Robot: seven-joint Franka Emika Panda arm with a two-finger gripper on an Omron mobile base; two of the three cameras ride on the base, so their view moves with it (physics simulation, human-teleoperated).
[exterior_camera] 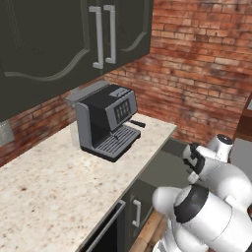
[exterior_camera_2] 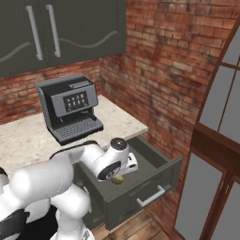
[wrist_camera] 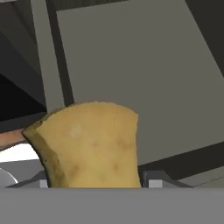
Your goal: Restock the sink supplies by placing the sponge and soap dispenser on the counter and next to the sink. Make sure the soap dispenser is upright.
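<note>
Scene: a brick-walled kitchen corner, where I have the arm reaching down into an open drawer (exterior_camera_2: 154, 176) under the counter (exterior_camera: 59, 182), beside the espresso machine (exterior_camera: 106, 123)
Sponge: the yellowish sponge (wrist_camera: 87, 144) sits right between the fingertips in the hand view, over the grey drawer floor; in the right base view a speck of it (exterior_camera_2: 117, 179) shows just under the hand
Gripper: the gripper (exterior_camera_2: 123, 172) is down in the drawer with its jaws on either side of the sponge; whether they are already pressing it I cannot tell
Soap dispenser: not spotted from where I sit
Done so far: nothing delivered, by my reading; no sponge or bottle stands on the stretch of counter I can see
Still to do: lift the sponge clear, carry it to the sink, then fetch the dispenser and stand it upright there
</note>
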